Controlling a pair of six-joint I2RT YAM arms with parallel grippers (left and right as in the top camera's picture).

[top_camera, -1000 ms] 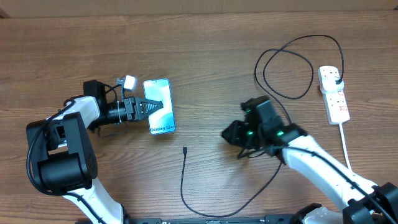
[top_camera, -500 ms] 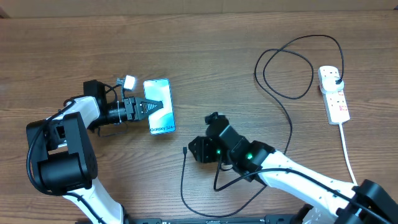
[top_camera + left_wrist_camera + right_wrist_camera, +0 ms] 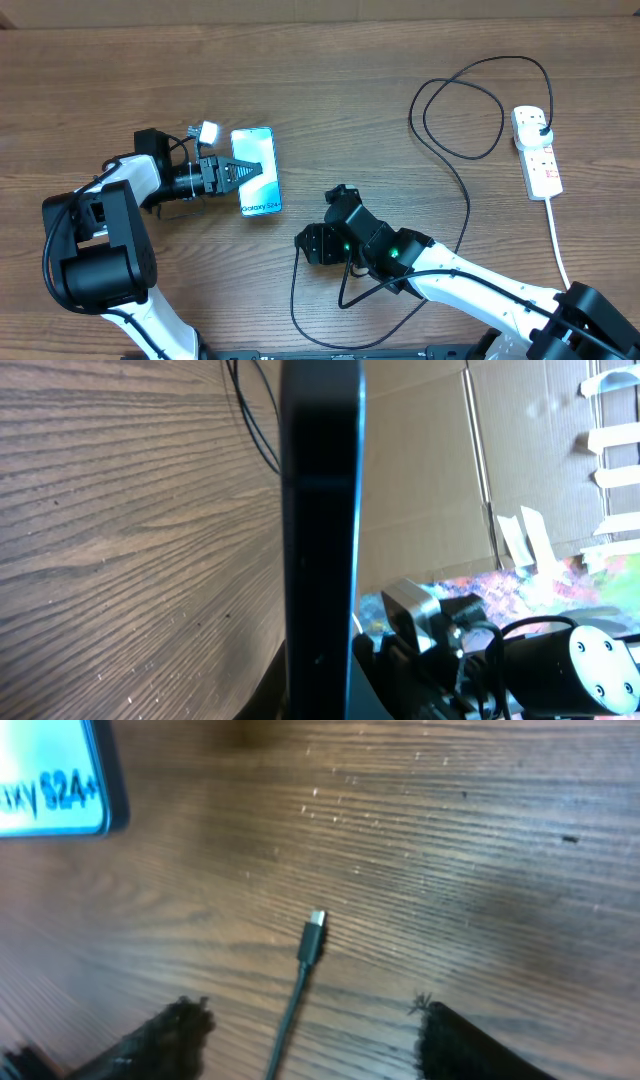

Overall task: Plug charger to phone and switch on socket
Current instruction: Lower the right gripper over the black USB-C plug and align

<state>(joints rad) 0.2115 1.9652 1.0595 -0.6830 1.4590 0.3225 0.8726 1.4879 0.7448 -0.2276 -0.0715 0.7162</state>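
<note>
The charger (image 3: 293, 295), a thin black cable, ends in a connector tip (image 3: 314, 935) that lies flat on the wooden table (image 3: 330, 90), near the bottom end of the phone (image 3: 262, 195) but apart from it. From there the cable curls loosely away from the phone and runs off to the plug (image 3: 542, 124) seated in the white power strip (image 3: 537, 152), the thing farthest from the phone. My right gripper (image 3: 310, 1020) hangs over the cable just behind the tip, jaws spread and empty, one finger on each side. My left gripper (image 3: 240, 170) is clamped on the phone from the side away from the strip, with the lit screen facing up. The danger, as I judge it, is a poor pinch. The tip is small and low on the wood, so closing fingers may nudge it aside or catch only thin cable, leaving the connector free to droop, twist and miss the port, which I cannot see. Slack curled beneath my arm could snag, and an off-line push might slide the phone in its grip.
</note>
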